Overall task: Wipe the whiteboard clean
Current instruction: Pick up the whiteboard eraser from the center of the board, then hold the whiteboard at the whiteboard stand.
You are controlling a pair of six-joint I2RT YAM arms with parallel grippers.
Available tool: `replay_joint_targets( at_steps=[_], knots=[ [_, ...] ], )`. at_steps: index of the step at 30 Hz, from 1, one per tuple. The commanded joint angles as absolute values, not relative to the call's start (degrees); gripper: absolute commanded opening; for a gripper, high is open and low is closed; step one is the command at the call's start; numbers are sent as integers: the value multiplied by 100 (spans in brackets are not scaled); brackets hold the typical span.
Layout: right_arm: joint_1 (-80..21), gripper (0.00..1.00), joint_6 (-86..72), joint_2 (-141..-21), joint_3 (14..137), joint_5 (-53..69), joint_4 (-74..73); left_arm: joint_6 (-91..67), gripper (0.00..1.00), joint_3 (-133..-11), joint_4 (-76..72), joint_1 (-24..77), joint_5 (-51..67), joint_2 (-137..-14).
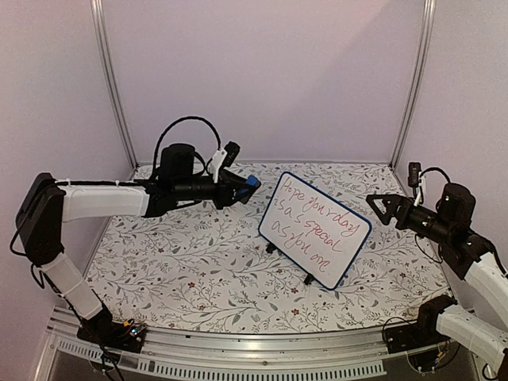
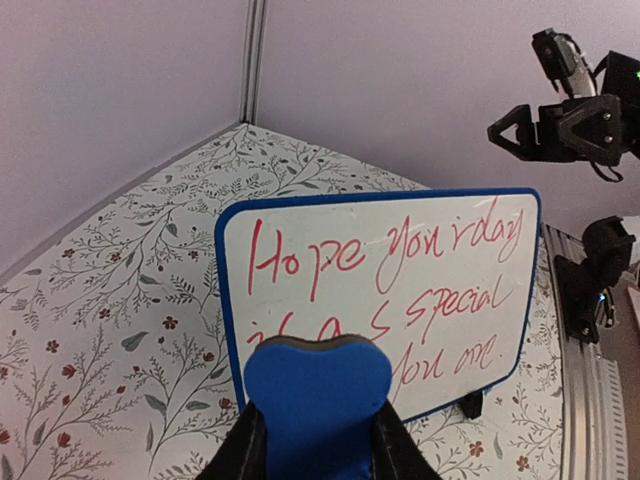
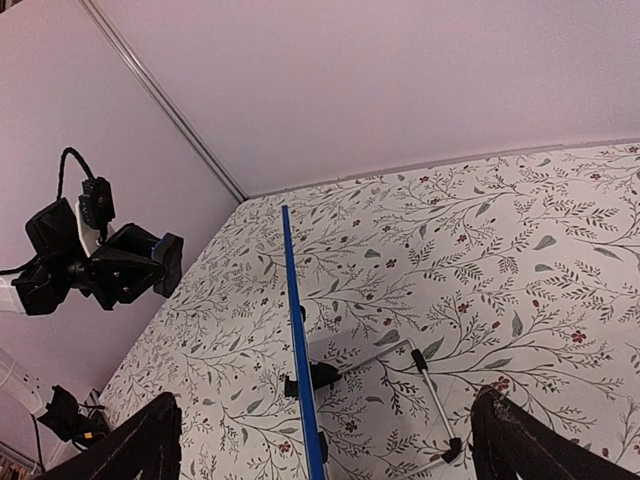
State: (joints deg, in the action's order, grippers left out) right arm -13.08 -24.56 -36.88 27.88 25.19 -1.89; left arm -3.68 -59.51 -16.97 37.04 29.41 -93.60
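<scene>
Beside lettered whiteboard [image 1: 313, 230], left end effector [image 1: 246, 187] grasping eraser [image 2: 318, 395], right end effector [image 1: 376, 208] released

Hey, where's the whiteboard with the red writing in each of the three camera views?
Top external: the whiteboard stands right of centre, writing visible.
Left wrist: the whiteboard fills the centre, behind the blue eraser.
Right wrist: the whiteboard is edge-on, a thin blue line left of centre.
Shared landmark: the floral table cover.
</scene>
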Motion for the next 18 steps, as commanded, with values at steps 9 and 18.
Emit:
replay_joint_targets(
  at_steps=[9, 18],
  knots=[
    [-1515, 99, -2245, -4384, 2817, 2624, 83, 209, 5, -6498, -2682, 3818, 2922, -10257],
    [-1566, 90, -2139, -4794, 2766, 2615, 243, -115, 6, -7070, -3065, 3851, 2535, -10947]
  ],
)
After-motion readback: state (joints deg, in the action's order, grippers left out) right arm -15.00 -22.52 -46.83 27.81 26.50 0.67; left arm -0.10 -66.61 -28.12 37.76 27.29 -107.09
